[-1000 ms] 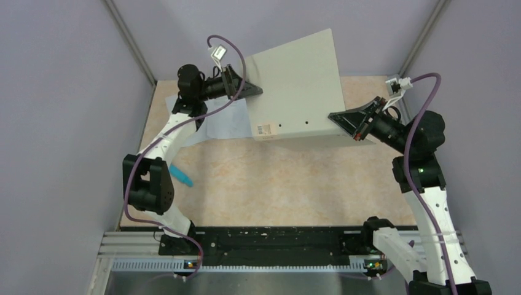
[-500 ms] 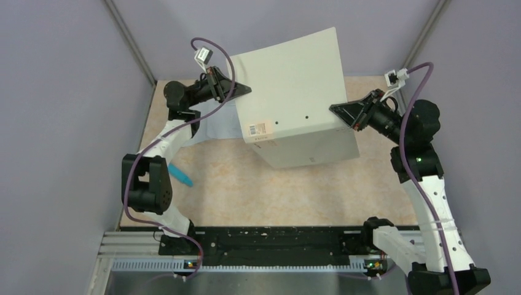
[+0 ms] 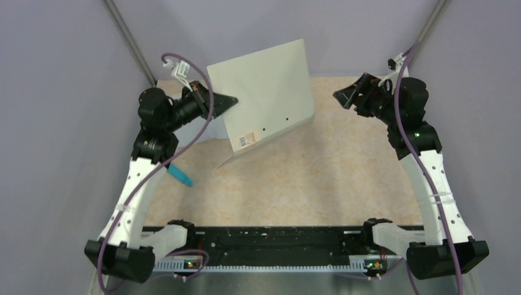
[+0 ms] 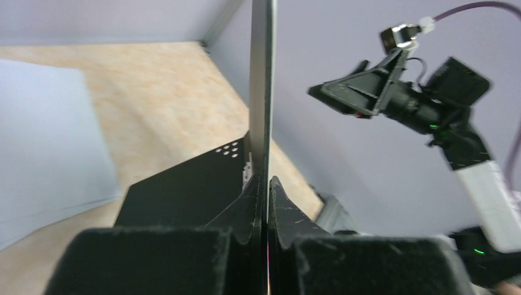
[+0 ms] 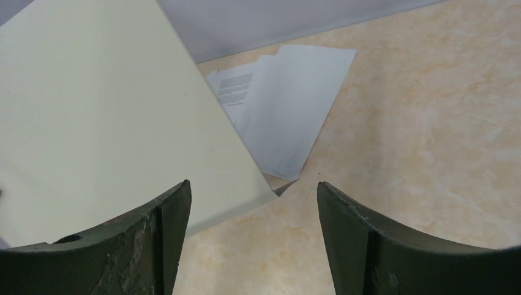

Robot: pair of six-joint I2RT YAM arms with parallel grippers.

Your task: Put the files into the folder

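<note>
Clamping the folder point(image 3: 267, 92) by its raised cover edge, the left end effector point(image 3: 228, 102) holds it partly open at 11 o'clock above the table point(image 3: 307, 178); the right end effector point(image 3: 341, 97) gapes empty at 2 o'clock. Next, the files point(image 5: 289, 110), flat at the folder's 9 o'clock, likely need grasping.

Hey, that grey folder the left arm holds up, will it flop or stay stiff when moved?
Probably stiff: the folder cover looks flat with the left end effector pinching one edge. Likely light: one pinch holds it up. It may swing at the spine; its black half angles away.
</note>
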